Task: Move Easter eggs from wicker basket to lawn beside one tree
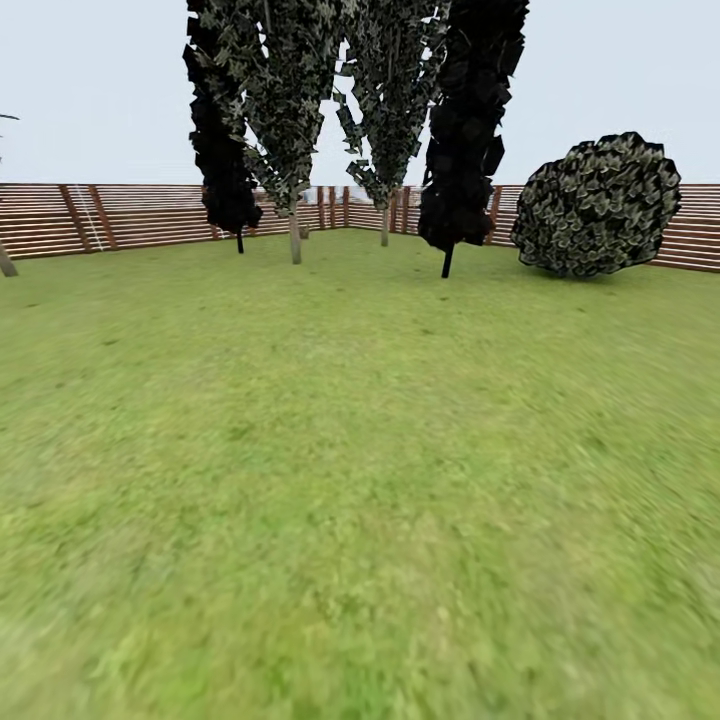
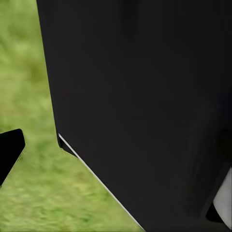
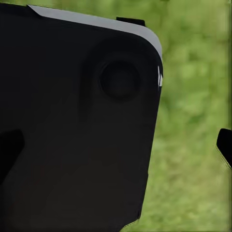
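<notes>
Patchy green lawn w/ pale-trunk tree by fence — fingers' state can't tell, prob. blocked by black body.

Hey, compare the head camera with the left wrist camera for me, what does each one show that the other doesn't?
Head view alone: the pale-trunked tree, near-black columnar trees, a round dark bush, the wooden slat fence and sky. Left wrist view alone: a large black robot body panel close to the lens, with a dark fingertip at the edge. Both share the green lawn.
</notes>
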